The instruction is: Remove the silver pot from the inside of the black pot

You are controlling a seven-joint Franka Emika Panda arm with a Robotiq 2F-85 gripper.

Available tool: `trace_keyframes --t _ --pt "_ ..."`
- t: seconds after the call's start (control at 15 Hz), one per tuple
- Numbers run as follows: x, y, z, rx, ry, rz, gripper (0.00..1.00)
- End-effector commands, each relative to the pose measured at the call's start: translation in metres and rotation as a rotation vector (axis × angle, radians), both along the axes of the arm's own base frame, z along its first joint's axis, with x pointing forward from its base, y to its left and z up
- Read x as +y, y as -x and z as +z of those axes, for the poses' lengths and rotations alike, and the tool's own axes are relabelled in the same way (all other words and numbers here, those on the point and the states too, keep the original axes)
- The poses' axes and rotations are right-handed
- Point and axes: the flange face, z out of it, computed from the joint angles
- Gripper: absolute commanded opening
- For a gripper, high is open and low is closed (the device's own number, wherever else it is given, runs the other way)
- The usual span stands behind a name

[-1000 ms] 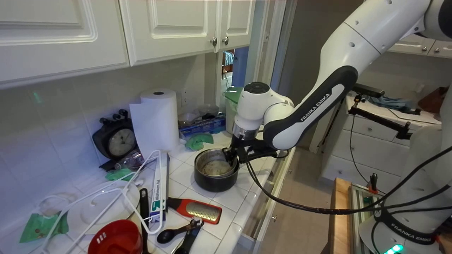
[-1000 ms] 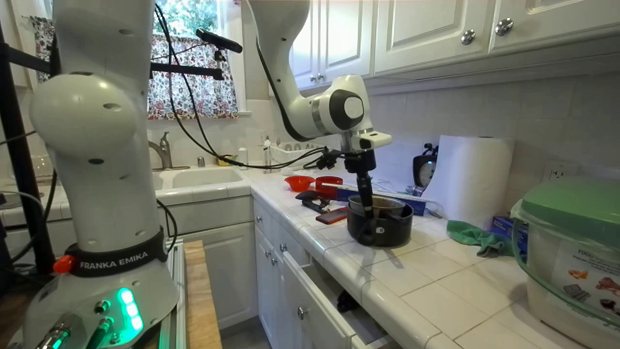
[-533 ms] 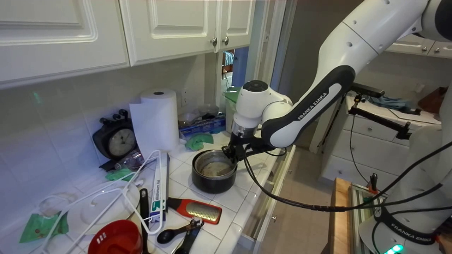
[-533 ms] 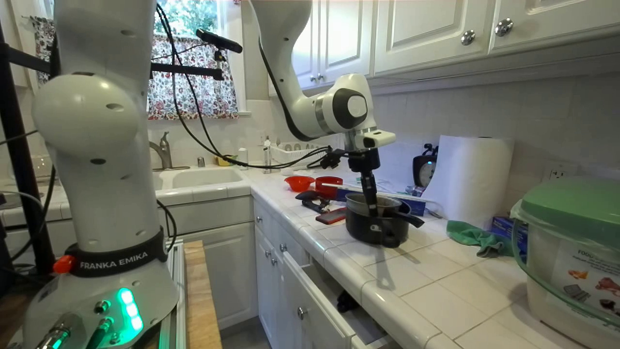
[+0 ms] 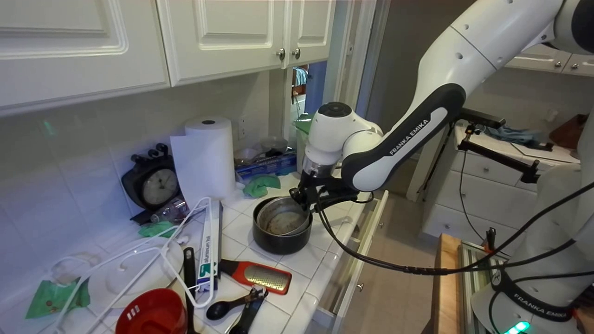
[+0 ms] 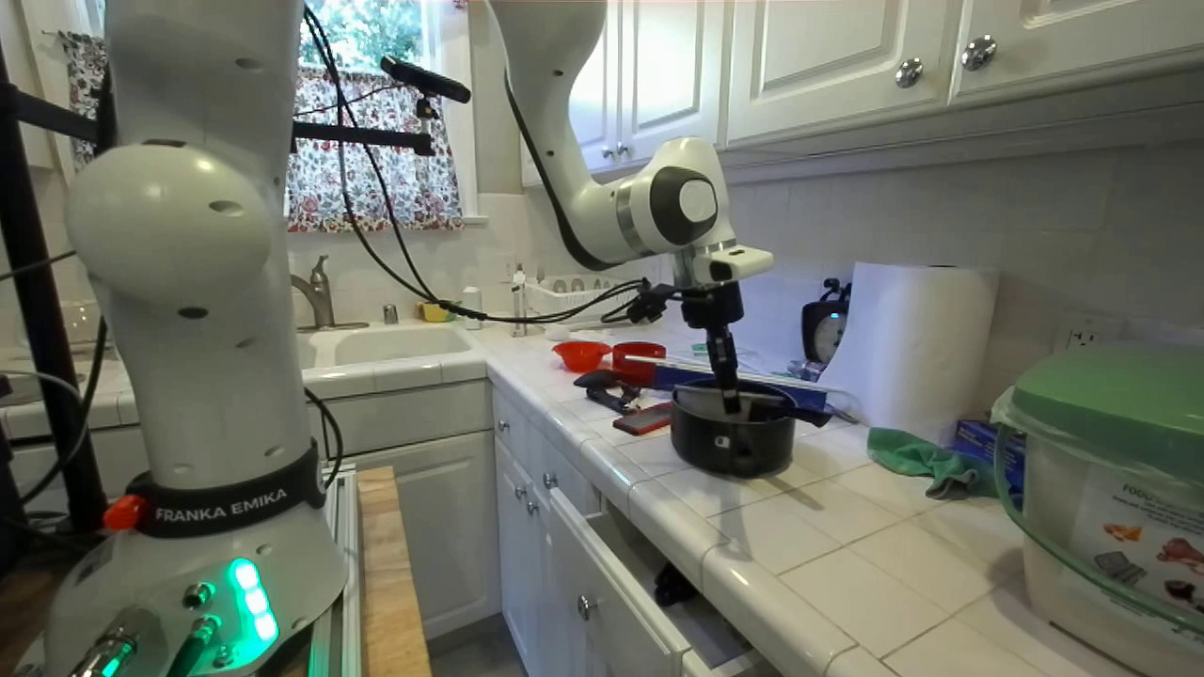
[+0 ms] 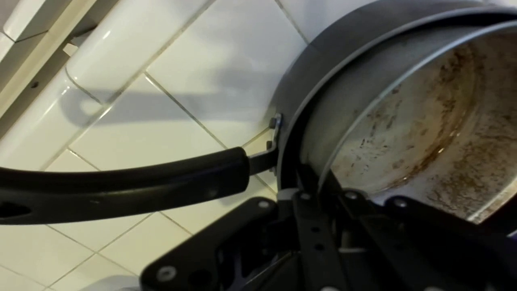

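The silver pot [image 5: 282, 218] sits inside the black pot [image 5: 278, 243], which stands on the white tiled counter. The silver pot is tilted, its gripper side higher, in an exterior view. In the wrist view the silver pot's stained inside [image 7: 412, 133] shows, with a dark gap to the black pot's rim [image 7: 297, 101]. The black pot's handle [image 7: 194, 178] points left there. My gripper [image 7: 319, 178] has one finger on each side of the silver pot's wall and pinches it. The gripper also shows in both exterior views [image 5: 304, 208] [image 6: 731, 404]; its fingertips are inside the black pot.
A red grater [image 5: 260, 276], black spoon [image 5: 227, 306], foil box [image 5: 209, 246], white hangers [image 5: 162, 246] and red bowl [image 5: 153, 313] lie near the pots. A paper-towel roll [image 5: 211, 160] and green-lidded container [image 6: 1119, 470] stand behind. A drawer [image 6: 602, 583] is open below the counter edge.
My gripper has risen slightly and shifted away from the robot's base. The silver pot has tilted more. The black handle has swung to the right in an exterior view.
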Motion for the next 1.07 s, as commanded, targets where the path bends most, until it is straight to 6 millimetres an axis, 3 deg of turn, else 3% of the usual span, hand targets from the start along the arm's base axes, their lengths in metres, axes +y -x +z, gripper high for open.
trace_keyframes --t 0.0,0.53,1.0 --pt "0.0 -0.004 0.006 -0.028 0.007 -0.03 0.04" --pt "-0.001 -0.004 0.022 -0.062 -0.012 -0.095 0.04" --pt "-0.002 -0.003 0.052 -0.123 -0.022 -0.134 0.04"
